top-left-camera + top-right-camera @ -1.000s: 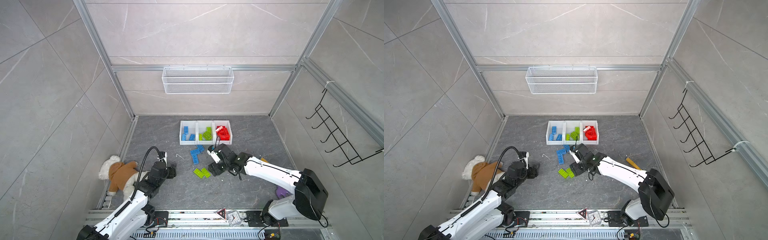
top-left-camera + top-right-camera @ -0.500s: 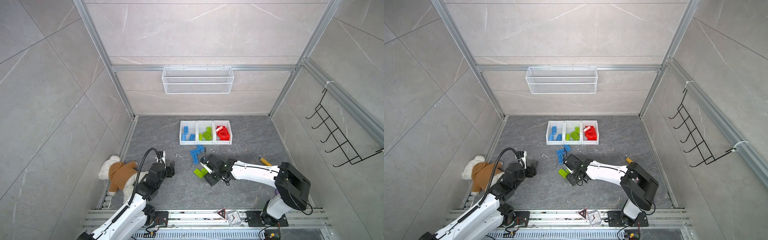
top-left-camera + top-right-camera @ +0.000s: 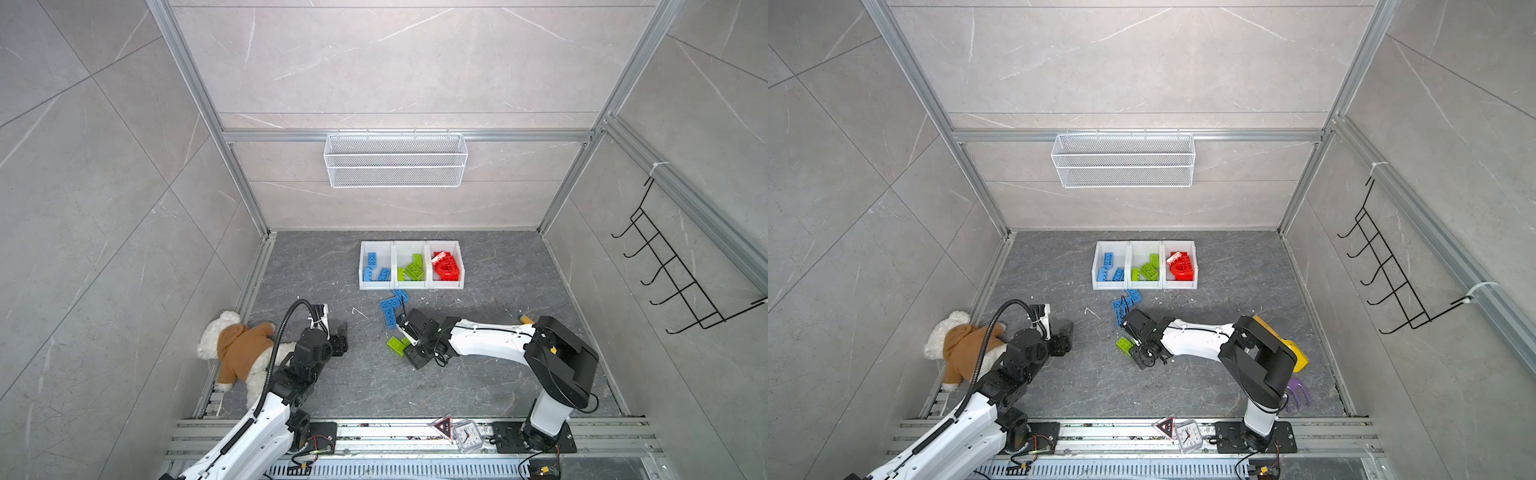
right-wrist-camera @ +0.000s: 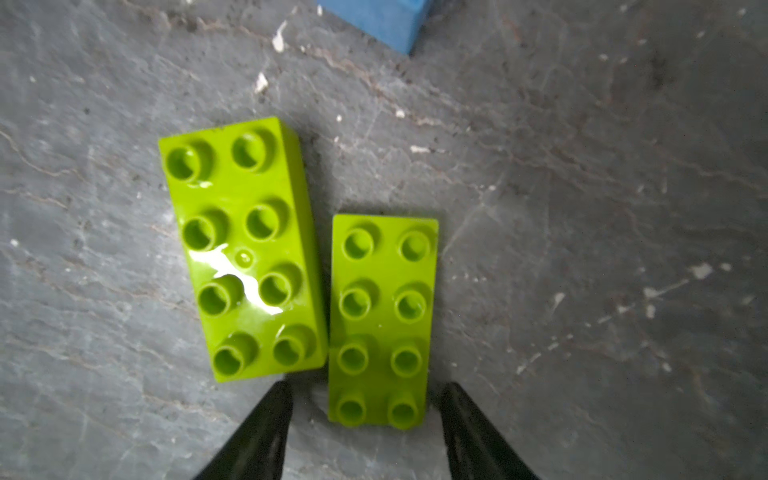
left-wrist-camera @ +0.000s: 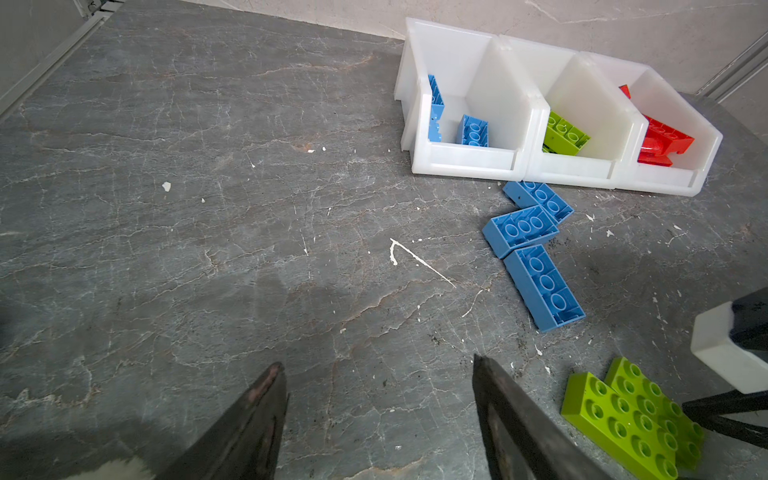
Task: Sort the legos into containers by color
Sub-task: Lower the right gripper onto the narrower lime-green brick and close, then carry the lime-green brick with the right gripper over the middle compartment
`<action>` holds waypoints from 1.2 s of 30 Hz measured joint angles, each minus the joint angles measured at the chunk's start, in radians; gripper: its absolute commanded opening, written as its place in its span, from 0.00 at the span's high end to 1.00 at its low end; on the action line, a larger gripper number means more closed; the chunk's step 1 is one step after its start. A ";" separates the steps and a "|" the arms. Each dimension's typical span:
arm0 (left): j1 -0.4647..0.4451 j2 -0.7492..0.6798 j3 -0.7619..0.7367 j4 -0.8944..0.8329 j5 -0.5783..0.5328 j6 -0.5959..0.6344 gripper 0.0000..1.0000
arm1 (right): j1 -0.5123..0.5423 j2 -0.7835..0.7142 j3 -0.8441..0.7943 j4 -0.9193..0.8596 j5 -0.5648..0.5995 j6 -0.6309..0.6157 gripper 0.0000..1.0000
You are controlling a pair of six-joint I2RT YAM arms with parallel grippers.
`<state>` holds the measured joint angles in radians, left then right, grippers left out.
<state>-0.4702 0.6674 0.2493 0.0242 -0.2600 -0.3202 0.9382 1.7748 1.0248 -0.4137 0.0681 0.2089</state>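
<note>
Two lime-green legos lie side by side on the grey floor, a thick one [image 4: 245, 249] and a thin one [image 4: 382, 320] [image 3: 397, 345] [image 3: 1124, 344]. My right gripper [image 4: 366, 386] [image 3: 406, 345] is open and low, its fingertips on either side of the thin lego's near end, with a gap on each side. Three blue legos [image 5: 540, 266] [image 3: 390, 309] lie in front of the white containers: blue [image 3: 376, 286], green [image 3: 410, 286], red [image 3: 445, 286]. My left gripper [image 5: 376, 361] [image 3: 338, 336] hangs open over bare floor.
A teddy bear [image 3: 237, 349] lies by the left wall beside my left arm. A small clock [image 3: 467, 436] stands on the front rail. A yellow object [image 3: 1296, 353] and a purple one [image 3: 1298, 392] lie behind the right arm's base. A wire basket [image 3: 395, 166] hangs on the back wall.
My right gripper has swung left and down onto the green legos, and its jaws have narrowed around the thin one. The left arm has barely moved.
</note>
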 measured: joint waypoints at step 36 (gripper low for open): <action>0.000 0.019 0.000 0.007 -0.002 0.000 0.26 | -0.388 -0.052 0.256 0.006 -0.084 -0.054 0.70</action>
<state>-0.4702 0.6861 0.2493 0.0311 -0.2615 -0.3206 0.5507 1.7229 1.2812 -0.4072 -0.0154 0.1547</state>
